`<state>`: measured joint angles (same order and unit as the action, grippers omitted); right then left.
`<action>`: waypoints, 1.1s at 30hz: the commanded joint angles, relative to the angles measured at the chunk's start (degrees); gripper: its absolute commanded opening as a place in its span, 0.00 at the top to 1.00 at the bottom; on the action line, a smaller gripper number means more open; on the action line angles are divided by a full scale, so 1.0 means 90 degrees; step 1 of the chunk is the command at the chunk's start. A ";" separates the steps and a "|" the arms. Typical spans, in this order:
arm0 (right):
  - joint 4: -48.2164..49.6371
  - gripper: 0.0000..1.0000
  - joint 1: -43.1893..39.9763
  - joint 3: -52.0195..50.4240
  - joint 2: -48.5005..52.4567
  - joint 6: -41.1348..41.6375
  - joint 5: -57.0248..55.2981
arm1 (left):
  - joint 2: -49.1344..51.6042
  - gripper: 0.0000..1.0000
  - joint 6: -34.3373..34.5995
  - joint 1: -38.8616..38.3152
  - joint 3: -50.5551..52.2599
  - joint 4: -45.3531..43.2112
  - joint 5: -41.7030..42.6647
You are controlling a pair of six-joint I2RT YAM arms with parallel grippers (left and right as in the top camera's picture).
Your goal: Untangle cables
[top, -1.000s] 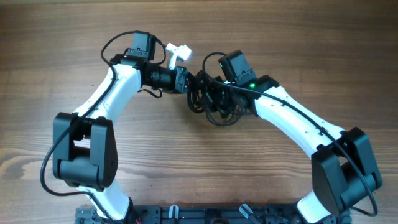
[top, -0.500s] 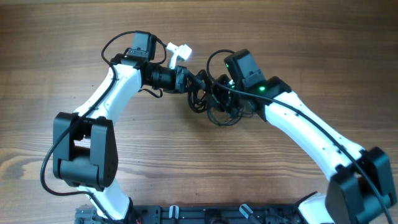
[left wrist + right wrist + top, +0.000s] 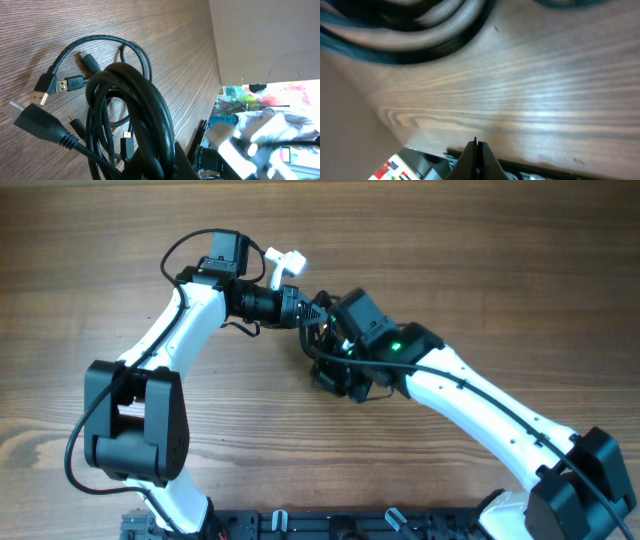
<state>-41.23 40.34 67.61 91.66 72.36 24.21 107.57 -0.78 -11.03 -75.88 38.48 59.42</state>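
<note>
The cables (image 3: 316, 342) are a tangled black bundle between the two arms at the table's middle back. In the left wrist view the thick black coil (image 3: 145, 100) runs down into my left gripper (image 3: 220, 167), which is shut on it. Loose ends with USB plugs (image 3: 47, 90) and small plugs (image 3: 126, 142) hang above the wood. My left gripper also shows in the overhead view (image 3: 303, 311). My right gripper (image 3: 476, 150) is shut with nothing seen between its fingers. It hovers over bare wood, with blurred cable loops (image 3: 420, 30) beyond it. Overhead it sits at the bundle's front edge (image 3: 338, 380).
A white object (image 3: 285, 262) is fixed to the left wrist. The wooden table (image 3: 480, 270) spreads to all sides. The black base rail (image 3: 300, 525) runs along the front edge.
My right arm has swung left and forward, over the bundle, and the bundle now looks pushed leftward and tighter. My left arm has stayed put, still holding the coil.
</note>
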 commanded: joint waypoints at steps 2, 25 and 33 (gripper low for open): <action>-0.0070 0.96 0.0160 -0.0051 -0.0160 0.0189 0.0134 | -0.0080 0.96 -0.0027 0.0044 -0.0104 -0.0044 0.0053; 0.0673 0.54 -0.1613 -0.0058 -0.0146 -0.1377 0.0284 | -0.0080 0.96 -0.0651 0.0051 -0.0104 0.0158 0.1302; 0.0707 0.52 -0.1154 -0.0063 0.0236 0.0801 -0.0044 | -0.0080 0.96 -0.0648 0.0049 -0.0104 0.0180 0.1302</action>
<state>-35.16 28.08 67.59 91.72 67.44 23.57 107.57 -5.32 -10.90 -75.88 40.07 67.90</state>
